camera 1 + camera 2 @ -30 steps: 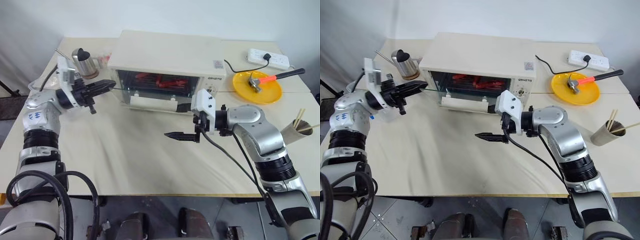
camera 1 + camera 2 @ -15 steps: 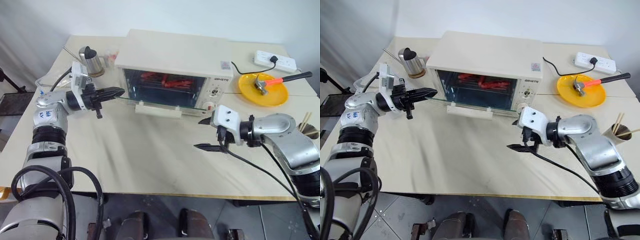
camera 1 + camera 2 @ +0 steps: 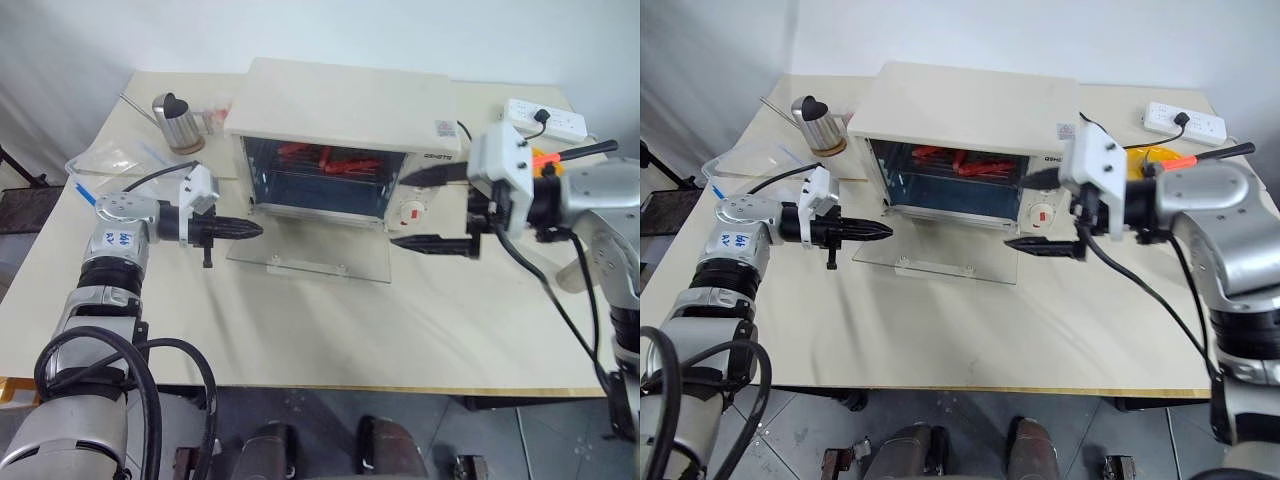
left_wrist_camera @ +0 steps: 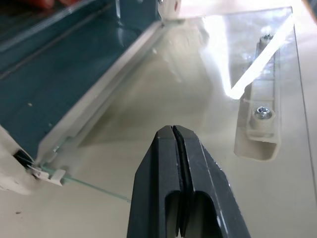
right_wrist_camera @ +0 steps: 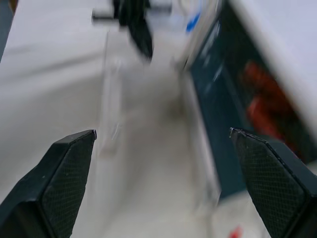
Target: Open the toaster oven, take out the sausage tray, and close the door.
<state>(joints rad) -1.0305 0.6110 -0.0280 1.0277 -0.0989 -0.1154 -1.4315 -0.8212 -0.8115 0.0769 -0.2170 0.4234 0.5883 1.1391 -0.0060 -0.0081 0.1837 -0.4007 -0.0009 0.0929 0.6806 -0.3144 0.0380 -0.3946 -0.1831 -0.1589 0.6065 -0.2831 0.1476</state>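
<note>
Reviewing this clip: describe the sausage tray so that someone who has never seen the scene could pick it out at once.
Find the cream-white toaster oven at the back middle of the table, its glass door folded down flat in front. The sausage tray sits inside the open cavity, carrying reddish sausages, unlike the round yellow plate right of the oven.

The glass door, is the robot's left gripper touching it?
Cannot tell. In the left wrist view the shut left gripper sits over the flat-open door, but no plain contact or gap shows.
</note>
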